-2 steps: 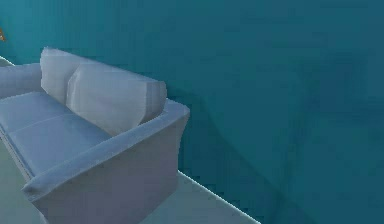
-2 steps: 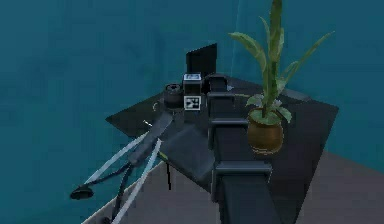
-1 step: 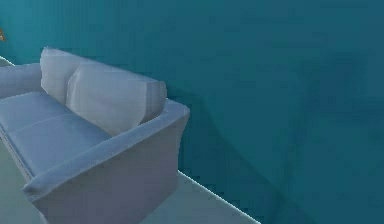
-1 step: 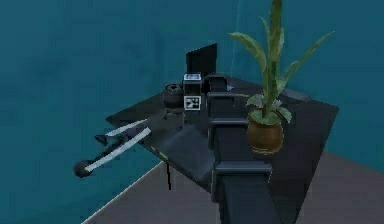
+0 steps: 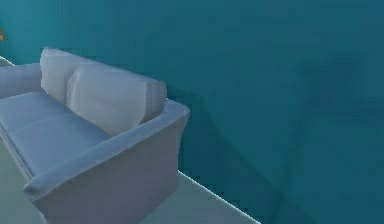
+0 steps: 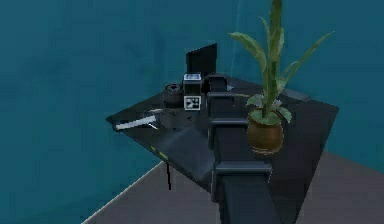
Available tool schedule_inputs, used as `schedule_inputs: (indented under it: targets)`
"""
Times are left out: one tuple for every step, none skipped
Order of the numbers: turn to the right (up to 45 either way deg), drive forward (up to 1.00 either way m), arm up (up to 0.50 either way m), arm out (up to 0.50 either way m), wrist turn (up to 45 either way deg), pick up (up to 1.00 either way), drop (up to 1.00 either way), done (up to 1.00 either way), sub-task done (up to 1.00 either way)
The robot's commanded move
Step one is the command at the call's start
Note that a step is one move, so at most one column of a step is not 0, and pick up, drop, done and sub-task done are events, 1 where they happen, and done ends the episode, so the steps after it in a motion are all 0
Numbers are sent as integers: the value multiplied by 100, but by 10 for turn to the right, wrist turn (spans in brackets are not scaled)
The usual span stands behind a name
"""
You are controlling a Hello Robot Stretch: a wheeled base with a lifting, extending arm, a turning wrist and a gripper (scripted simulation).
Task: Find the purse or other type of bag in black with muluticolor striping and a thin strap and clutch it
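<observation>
In the forward view a grey sofa (image 5: 85, 125) takes the left, two back cushions upright against a teal wall (image 5: 290, 100) that runs off to the right. No strip of floor lies between them. Nothing bag-like lies on its seat or arm.

In the arm side view a dark worktop (image 6: 315, 115) stands in a teal corner. At its left end lies a pale flat strip (image 6: 135, 123). Just right of that is the tool (image 6: 160, 116), low over the surface, with a dark rounded lump (image 6: 173, 95) at or behind its body. That lump may be the bag, but no striping and no strap can be made out, so I cannot place the bag with any certainty. With things lying on the worktop at the tool's far end, I cannot tell whether it has hold of anything.

Right of the tool sit the white marker squares (image 6: 190, 101), and behind them a dark upright panel (image 6: 201, 58). The arm (image 6: 238, 170) rises from the bottom edge, and a potted plant (image 6: 266, 128) stands just beside it on the right.

As I judge it, the search looks over, since the arm is out over a likely worktop. Left to do: confirming the bag, and a sure grasp lifted clear.
</observation>
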Motion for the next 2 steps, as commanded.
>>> schedule_inputs:
  targets:
    - [0,0,0,0,450,0,0,0,0]
    - [0,0,0,0,210,0,0,0,0]
